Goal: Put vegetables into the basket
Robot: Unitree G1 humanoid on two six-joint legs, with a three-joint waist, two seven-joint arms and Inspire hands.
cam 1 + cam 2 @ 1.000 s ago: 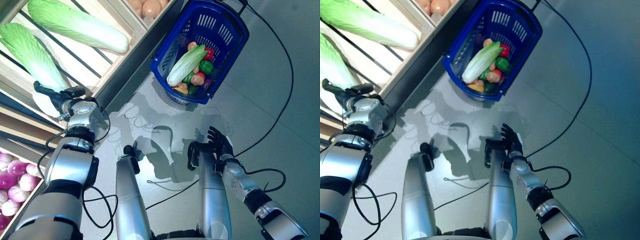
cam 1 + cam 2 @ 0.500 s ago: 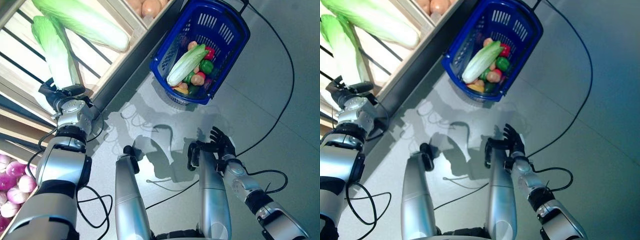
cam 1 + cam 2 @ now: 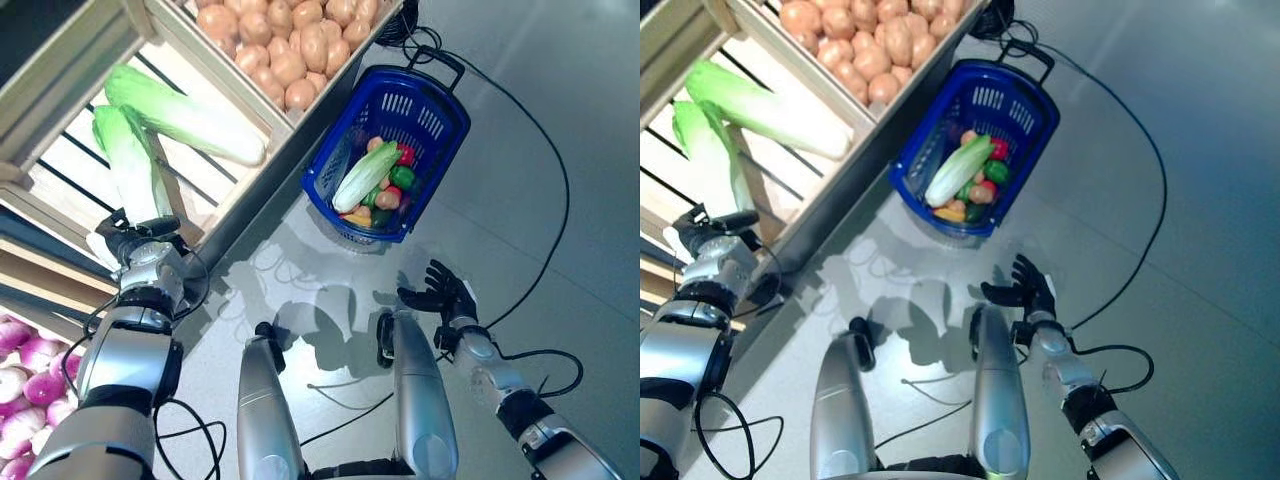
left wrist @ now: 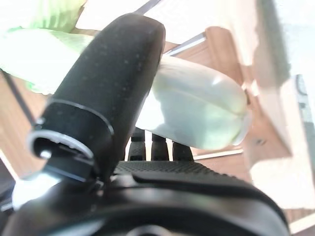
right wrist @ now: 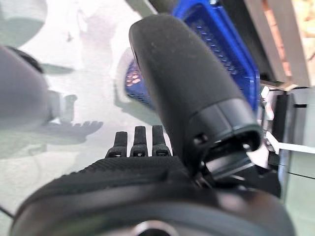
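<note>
My left hand [image 3: 138, 243] is shut on the white base of a long Chinese cabbage [image 3: 125, 165], whose green leaves point up over the wooden stand's slatted shelf. In the left wrist view my thumb [image 4: 108, 83] lies over the cabbage's pale base [image 4: 197, 105] and my fingers [image 4: 152, 146] curl under it. The blue basket [image 3: 415, 110] stands on the grey floor to the right of the stand. In it lie another Chinese cabbage [image 3: 362, 177], a red pepper [image 3: 405, 154], a green pepper [image 3: 401, 176] and other small vegetables. My right hand [image 3: 445, 295] is open, low over the floor below the basket.
The wooden stand [image 3: 215, 195] with crates fills the upper left. A second Chinese cabbage [image 3: 185, 115] lies on the shelf right beside the held one. Grey floor stretches between the stand's edge and the basket and on to the right.
My left hand has closed on the cabbage and turned it a little. The camera has pulled back and shifted. The right hand has moved up and sideways a little.
</note>
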